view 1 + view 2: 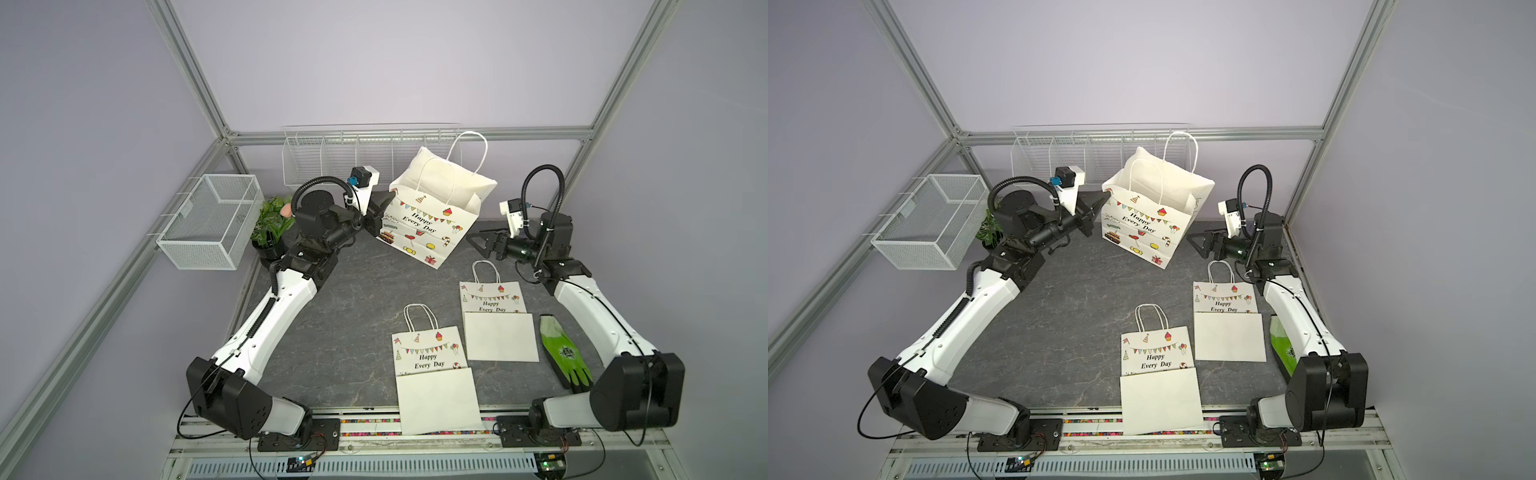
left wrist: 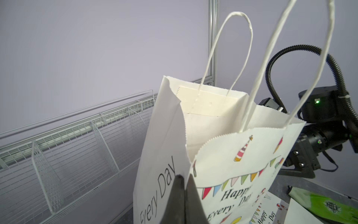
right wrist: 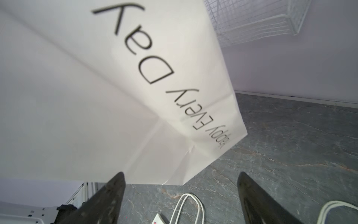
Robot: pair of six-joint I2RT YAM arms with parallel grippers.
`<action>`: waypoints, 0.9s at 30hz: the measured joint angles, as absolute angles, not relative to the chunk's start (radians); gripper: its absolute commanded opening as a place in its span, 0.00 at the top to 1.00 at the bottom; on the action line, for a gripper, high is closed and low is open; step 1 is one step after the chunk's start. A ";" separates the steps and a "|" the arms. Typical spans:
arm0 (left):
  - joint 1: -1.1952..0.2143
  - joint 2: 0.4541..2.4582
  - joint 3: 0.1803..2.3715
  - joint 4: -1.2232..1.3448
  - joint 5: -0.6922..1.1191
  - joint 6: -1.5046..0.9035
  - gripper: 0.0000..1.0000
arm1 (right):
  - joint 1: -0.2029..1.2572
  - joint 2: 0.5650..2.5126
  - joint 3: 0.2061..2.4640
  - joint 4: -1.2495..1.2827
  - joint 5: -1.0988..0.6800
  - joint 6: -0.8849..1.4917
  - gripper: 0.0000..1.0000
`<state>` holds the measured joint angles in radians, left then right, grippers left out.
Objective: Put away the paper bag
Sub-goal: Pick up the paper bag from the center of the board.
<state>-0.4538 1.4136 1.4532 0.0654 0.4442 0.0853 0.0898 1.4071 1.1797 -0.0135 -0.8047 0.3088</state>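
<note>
Where left tool (image 2: 185, 177) pinches, creased boxy paper bag (image 1: 419, 232)

**Paper, wire and stone-look surfaces**

The upright paper bag (image 1: 419, 237) is matt white printed paper, faintly creased, with twisted paper-cord handles (image 2: 238, 13). The worktop (image 1: 353, 324) looks like dark, matt, veined stone. The mesh basket (image 1: 208, 224) at left is white-coated wire. The glove (image 1: 565, 353) at right is green and black fabric.
</note>
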 measured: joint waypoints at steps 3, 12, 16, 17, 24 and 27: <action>-0.454 1.377 1.433 0.041 0.415 0.075 1.00 | 0.107 1.392 1.184 -0.077 -0.816 0.310 0.01; -0.454 1.204 1.328 -0.052 0.116 0.072 1.00 | 0.451 1.447 1.267 -0.486 -0.568 0.132 0.17; -0.445 1.117 1.289 -0.085 -0.047 0.076 1.00 | 0.523 1.520 1.276 -0.576 -0.455 0.100 0.18; -0.439 1.098 1.279 -0.089 -0.073 0.076 1.00 | 0.529 1.528 1.271 -0.590 -0.434 0.100 0.18; -0.402 0.967 1.145 -0.086 -0.216 0.079 1.00 | 0.565 1.546 1.203 -0.647 -0.297 0.101 0.18; -0.386 0.936 1.093 -0.085 -0.247 0.075 1.00 | 0.576 1.581 1.176 -0.658 -0.248 0.105 0.18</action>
